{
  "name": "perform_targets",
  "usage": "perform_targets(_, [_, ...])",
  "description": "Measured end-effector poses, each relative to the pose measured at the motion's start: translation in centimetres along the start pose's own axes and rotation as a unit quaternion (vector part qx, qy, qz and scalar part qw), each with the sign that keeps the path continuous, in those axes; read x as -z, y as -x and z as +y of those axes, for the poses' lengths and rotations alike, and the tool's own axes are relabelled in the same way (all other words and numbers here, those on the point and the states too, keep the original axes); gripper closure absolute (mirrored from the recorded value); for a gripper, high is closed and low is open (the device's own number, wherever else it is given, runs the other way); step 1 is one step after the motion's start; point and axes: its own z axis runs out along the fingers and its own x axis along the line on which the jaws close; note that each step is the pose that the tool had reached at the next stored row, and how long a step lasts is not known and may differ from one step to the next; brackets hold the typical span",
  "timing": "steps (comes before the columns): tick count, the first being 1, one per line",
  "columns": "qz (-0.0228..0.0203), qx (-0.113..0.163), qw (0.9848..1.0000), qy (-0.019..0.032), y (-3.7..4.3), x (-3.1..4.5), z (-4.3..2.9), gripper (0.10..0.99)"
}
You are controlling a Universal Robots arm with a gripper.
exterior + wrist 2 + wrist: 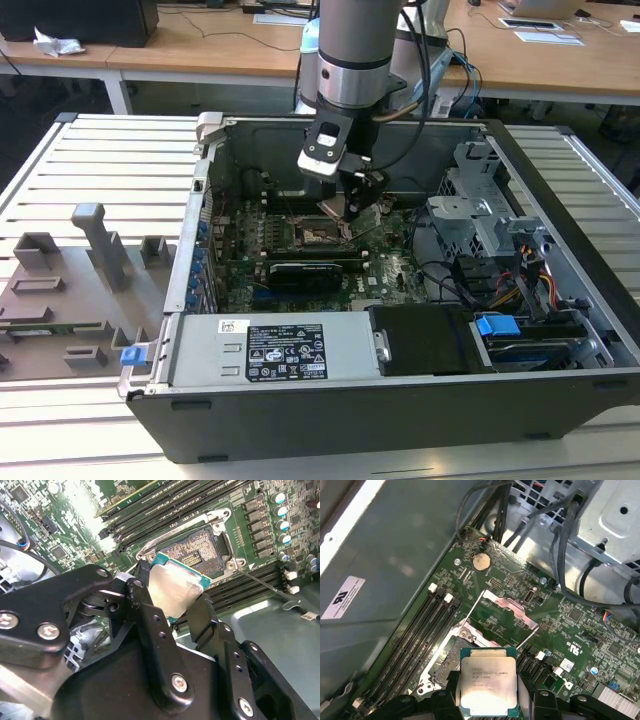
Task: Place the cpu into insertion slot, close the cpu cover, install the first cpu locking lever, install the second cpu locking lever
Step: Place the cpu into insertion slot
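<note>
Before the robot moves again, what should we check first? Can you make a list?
1. The chip gripped by the tool: ok, it is pinched on two sides.
2. The socket bare, with nothing lying on its pins: ok.
3. The metal cover flipped open, out of the way: ok.
4. The chip lined up squarely over the socket: cannot tell. In both wrist views it overlaps just one side.
5. The chip held level: cannot tell.

Silvery-grey cpu (487, 685), black gripper (172, 597); green motherboard (580, 630), brownish-gold insertion slot (192, 555)
</note>
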Motion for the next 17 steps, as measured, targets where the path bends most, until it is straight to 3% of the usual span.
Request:
perform_targets(8, [-0.0029,-0.052,0.9987,0.0009,0.0,0.0,0.0,0.545])
perform_targets(13, [-0.0051,-0.091,0.9958,0.0016,0.0,-0.01,0.0,0.545])
perform_targets(17, [-0.006,-0.107,0.9943,0.0018,0.0,-0.02,0.0,0.545])
